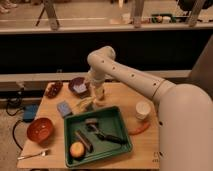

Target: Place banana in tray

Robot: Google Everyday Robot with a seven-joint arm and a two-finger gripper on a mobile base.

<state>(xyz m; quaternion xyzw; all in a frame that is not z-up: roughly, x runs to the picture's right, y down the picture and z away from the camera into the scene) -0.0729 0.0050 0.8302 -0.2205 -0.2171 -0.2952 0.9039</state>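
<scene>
1. Nearest you, the fork [34,155] lies at the front left corner of the table [145,150]. The red-orange bowl [40,129] sits just behind it. Both are off your path, so ignore them.
2. The tray [69,131] is crowded. A round yellow-orange fruit [76,149] sits in its near left corner, and dark utensils [112,137] lie across the middle. The far right part of its floor looks barest, so plan your drop there.
3. Right of the tray, the orange carrot-like piece [139,129] lies just in front of the white cup [143,110]. Neither is your target, so don't swing wide over them.
4. The banana [85,104] lies on the table just beyond the tray's far rim, outside the tray. It sits between the blue block [64,108] and the gripper.
5. The gripper [99,97] hangs just right of the banana, pointing down, with its jaws apart and nothing between them. You appear to be lining up the grasp.
   - Shift left until you are centred over the banana's middle.
   - Turn so the fingers cross its narrow width rather than its length.
   - Lower until they straddle it, then close gently, because a curved fruit may roll or squirt out.
6. Farthest back are the purple bowl [78,86] and a dark red item [53,89]. Keep your leftward shift short so you don't nudge the bowl.
</scene>
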